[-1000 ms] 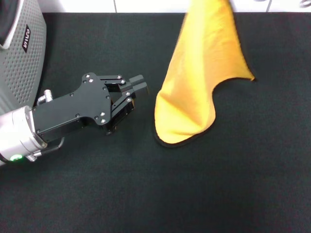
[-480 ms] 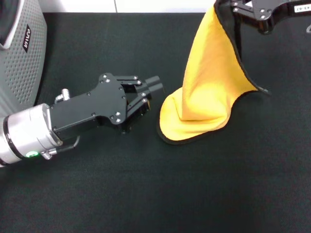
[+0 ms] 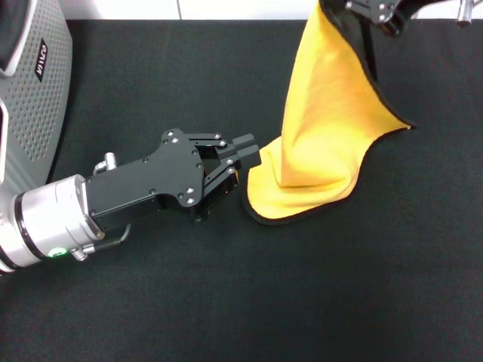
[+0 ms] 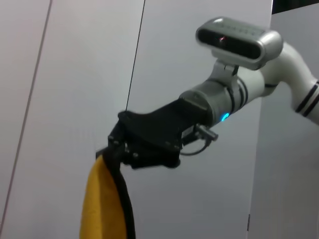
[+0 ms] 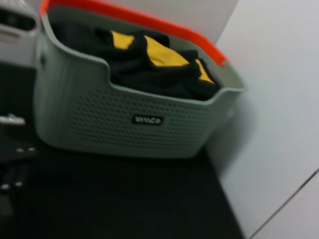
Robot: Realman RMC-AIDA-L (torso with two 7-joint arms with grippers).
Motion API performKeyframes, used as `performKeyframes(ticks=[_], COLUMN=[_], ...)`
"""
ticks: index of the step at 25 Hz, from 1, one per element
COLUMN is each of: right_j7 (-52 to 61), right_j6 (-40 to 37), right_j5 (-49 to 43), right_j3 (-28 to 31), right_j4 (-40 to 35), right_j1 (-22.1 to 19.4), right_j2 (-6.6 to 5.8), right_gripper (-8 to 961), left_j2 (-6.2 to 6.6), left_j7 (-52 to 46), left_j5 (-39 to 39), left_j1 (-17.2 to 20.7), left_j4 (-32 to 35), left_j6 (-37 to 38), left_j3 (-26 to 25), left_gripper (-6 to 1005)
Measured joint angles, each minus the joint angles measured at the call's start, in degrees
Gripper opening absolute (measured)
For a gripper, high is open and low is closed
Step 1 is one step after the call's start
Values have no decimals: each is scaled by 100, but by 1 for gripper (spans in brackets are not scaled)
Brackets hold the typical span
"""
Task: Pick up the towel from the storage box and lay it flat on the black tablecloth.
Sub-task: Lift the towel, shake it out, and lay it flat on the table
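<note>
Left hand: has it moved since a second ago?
Yes. In the head view the left hand has moved away from the storage box, across the black tablecloth, up to the towel's lower edge.

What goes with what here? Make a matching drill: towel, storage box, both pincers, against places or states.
1. towel
2. storage box
3. left pincer
4. right pincer

A. at the robot's far left
B. raised, beside the towel's lower part in the head view
C. raised, shut on the towel's top
D. hanging, bottom resting on the black tablecloth

Pairs: 1-D, 2-A, 3-B, 4-C
</note>
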Motion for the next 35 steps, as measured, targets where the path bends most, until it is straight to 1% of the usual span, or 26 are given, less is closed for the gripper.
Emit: performKeyframes(ticks=[2,6,9,11,13,16,18,21,26,30,33,35], right_j7=[34,97,83,64,28,-10,-42,-58,-2,-103,-258,-400], right_j6=[28,195,369,494,579,675,738,845,865,921,1009,1083], right_j5=[-97,1,235,413,551,541,486,469,591,596,706,885], right_j3=[-15,17,46,51,-1,-286,-478,-542,-674,-899,-966,-984], right_j4=[-231,-873,-1469,-1733,-1773,-1379,-1009,-866,-712,-249,-58,11], right_j1=[-11,-133,-382,-544,-662,-773,-768,-714,-566,-252,-99,-34], right_j2=[23,12,7,7,15,20,15,26,17,25,34,36], right_gripper=[12,12,12,12,12,12,12,12,12,12,12,12], left_j2=[0,0,0,0,0,-4,-7,-4,-5,-9,-9,-21], left_j7=[13,18,29,54,69,123,199,234,243,289,293,299], left_j5=[-8,-14,-14,-14,-14,-11,-7,21,35,43,48,29], left_j1=[0,40,55,56,57,-11,-121,-207,-214,-243,-306,-420], left_j4=[-48,-75,-77,-78,-80,-173,-329,-447,-487,-591,-702,-948], left_j6=[0,-1,0,0,0,0,0,0,-23,-115,-231,-415], left_j3=[0,-5,-7,-3,-1,-1,0,0,1,10,14,18], left_gripper=[124,126,127,128,129,130,131,132,134,136,137,138])
